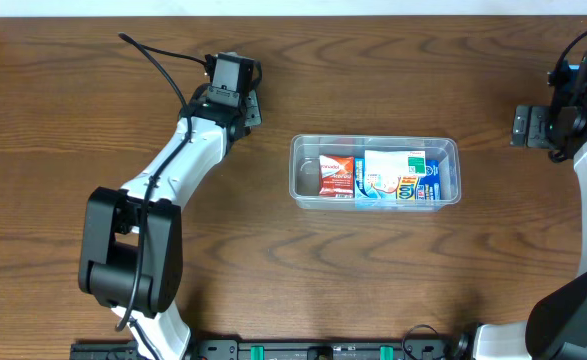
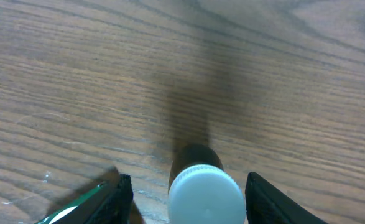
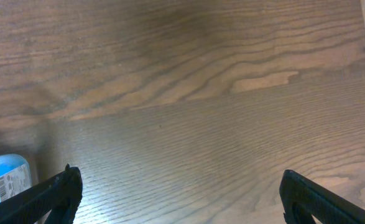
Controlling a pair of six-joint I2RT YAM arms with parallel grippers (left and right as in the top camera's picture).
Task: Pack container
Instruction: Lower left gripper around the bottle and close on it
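Observation:
The clear container [image 1: 305, 150] sits mid-table. It holds a red package [image 1: 336, 174] and blue-and-white printed boxes [image 1: 398, 176]. My left gripper [image 1: 235, 98] is left of the container. In the left wrist view it [image 2: 188, 182] is open, with a dark bottle with a white cap [image 2: 206, 196] between its fingers and a gap on each side. The overhead view hides the bottle under the gripper. My right gripper [image 1: 531, 127] is open and empty over bare wood [image 3: 179, 177], right of the container.
A blue printed package [image 3: 5, 179] shows at the left edge of the right wrist view. A green and white thing [image 2: 70, 210] lies beside my left finger. The table's far edge [image 1: 373, 8] runs behind both arms.

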